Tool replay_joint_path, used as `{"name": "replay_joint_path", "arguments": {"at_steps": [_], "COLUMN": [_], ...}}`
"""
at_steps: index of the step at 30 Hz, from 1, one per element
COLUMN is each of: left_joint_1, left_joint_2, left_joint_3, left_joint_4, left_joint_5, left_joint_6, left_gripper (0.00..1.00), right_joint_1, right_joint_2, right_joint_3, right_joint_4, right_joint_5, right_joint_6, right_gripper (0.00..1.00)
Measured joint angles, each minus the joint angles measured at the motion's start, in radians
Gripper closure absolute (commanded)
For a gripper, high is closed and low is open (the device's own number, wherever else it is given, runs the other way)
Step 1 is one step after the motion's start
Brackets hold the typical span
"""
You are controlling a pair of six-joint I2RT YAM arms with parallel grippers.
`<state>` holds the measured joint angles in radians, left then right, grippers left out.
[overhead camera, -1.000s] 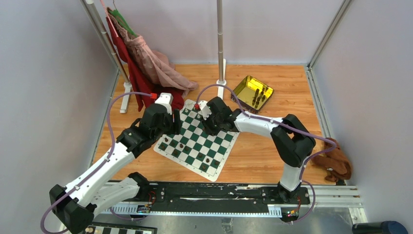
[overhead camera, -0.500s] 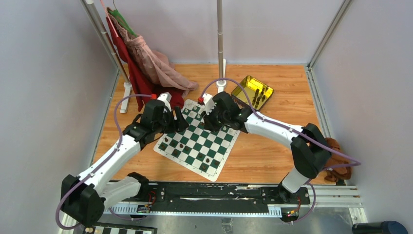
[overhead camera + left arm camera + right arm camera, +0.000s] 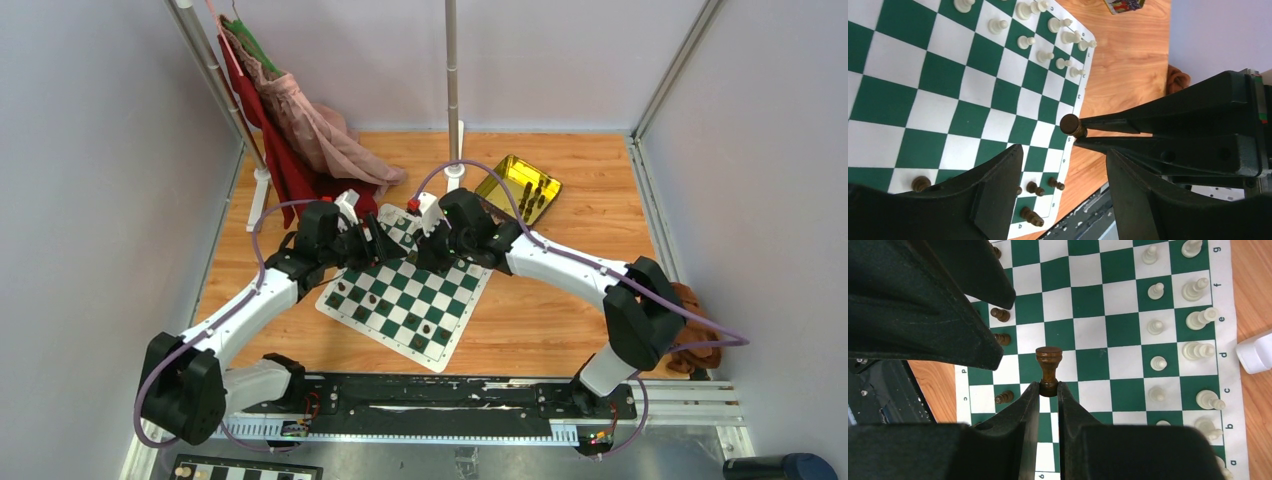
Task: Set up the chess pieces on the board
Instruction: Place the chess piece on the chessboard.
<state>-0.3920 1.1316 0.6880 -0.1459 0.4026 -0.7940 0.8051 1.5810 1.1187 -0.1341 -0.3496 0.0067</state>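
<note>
the left arm (image 3: 250, 305) and right arm (image 3: 560, 262) had white tubular links joined by bulky black housings. a thin purple cable (image 3: 254, 240) trailed along each, and a small red plug (image 3: 411, 204) showed at the right wrist. the left gripper (image 3: 1063, 155) and right gripper (image 3: 1048, 386) had matte black, wedge-shaped fingers; round screw holes (image 3: 1168, 158) dotted the right one's side. the base rail (image 3: 430, 392) was black.
</note>
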Motion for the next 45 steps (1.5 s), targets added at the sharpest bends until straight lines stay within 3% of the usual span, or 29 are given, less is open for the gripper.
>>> {"name": "replay_joint_path", "arguments": {"at_steps": [14,45], "left_joint_1": [0.03,0.045], "left_joint_2": [0.087,0.163], "left_joint_3": [-0.034,-0.066], "left_joint_4": [0.102,0.281], "left_joint_5": [0.108,0.185], "left_joint_6": [-0.093,-0.264], "left_gripper": [0.39,0.71], "right_joint_1": [0.005,0.008], "right_joint_2": [0.0,0.016], "right_joint_3": [0.0,0.013], "right_joint_4": [0.022,0.063], "right_joint_5": [-0.051,-0.077], "right_joint_6": [0.031,0.055], "right_gripper": [1.0,1.0]}}
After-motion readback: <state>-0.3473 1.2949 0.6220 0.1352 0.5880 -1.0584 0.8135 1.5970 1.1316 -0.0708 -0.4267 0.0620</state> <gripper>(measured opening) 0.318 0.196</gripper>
